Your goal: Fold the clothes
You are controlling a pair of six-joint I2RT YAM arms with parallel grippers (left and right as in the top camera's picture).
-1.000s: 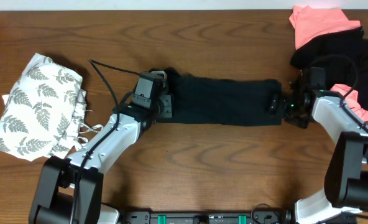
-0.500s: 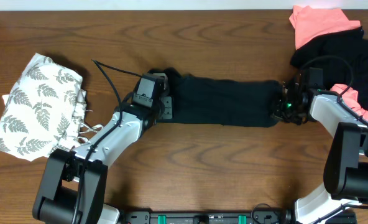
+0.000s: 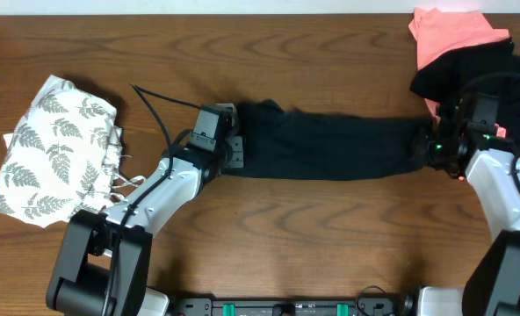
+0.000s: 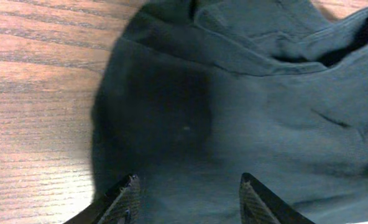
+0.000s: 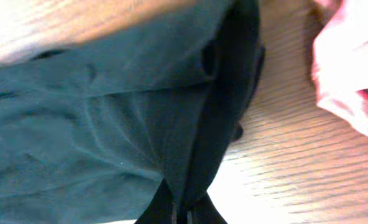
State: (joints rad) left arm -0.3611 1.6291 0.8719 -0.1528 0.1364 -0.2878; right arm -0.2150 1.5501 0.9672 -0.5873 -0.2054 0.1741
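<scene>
Now the right gripper (image 5: 183, 210) is pinched tight on one end of the black shirt (image 3: 330, 145). It has slid toward the right since half a second ago. The shirt is pulled out longer and flatter across the table (image 3: 286, 237). The left gripper (image 4: 190, 194) sits where it was, on the other end of the shirt. Its two fingers stand wide apart with the dark cloth under them.

Only the wrist cameras show this. From above, both sets of fingers are too small to tell. The right wrist camera also shows the pink garment (image 5: 352, 68) just beside the shirt's end. From above you can see more. Pink cloth pokes out from a black heap (image 3: 506, 79) at the far right corner. The leaf-print garment (image 3: 54, 149) lies well apart on the left.
</scene>
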